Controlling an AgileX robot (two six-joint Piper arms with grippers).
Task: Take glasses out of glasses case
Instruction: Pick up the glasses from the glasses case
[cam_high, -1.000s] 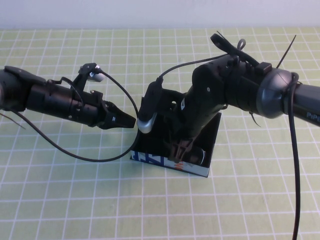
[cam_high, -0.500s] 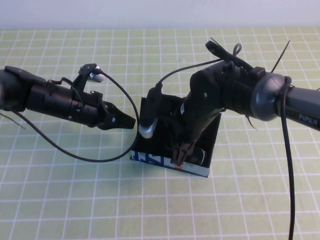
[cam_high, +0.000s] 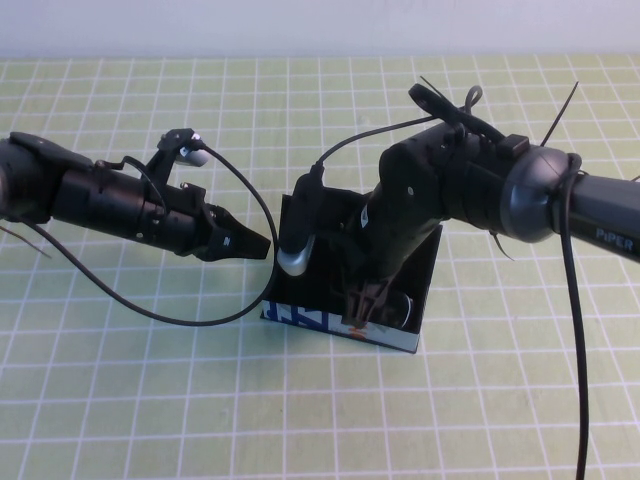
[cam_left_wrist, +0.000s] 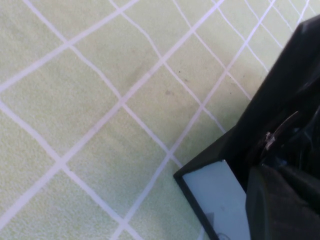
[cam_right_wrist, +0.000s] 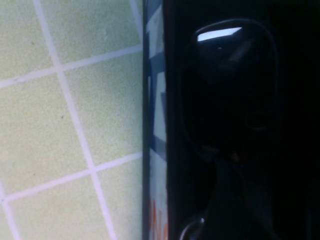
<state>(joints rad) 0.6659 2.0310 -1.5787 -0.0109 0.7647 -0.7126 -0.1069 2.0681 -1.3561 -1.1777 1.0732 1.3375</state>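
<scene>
The glasses case (cam_high: 310, 320) stands open at the middle of the mat, its pale blue printed front toward me and its black lid raised at the back. The glasses (cam_high: 403, 308) lie inside; one dark lens shows in the right wrist view (cam_right_wrist: 230, 85), next to the case's printed front (cam_right_wrist: 157, 125). My right gripper (cam_high: 363, 308) reaches down into the case, right over the glasses near their middle. My left gripper (cam_high: 262, 243) is shut and empty, hovering just left of the case, whose corner shows in the left wrist view (cam_left_wrist: 215, 200).
A green mat with a white grid (cam_high: 150, 400) covers the table. A black cable (cam_high: 200, 315) loops from the left arm down to the case's left corner. The right arm's bulk (cam_high: 470, 190) hangs over the back of the case.
The right arm has shifted slightly left and settled a little deeper into the case. The left arm has not moved.
</scene>
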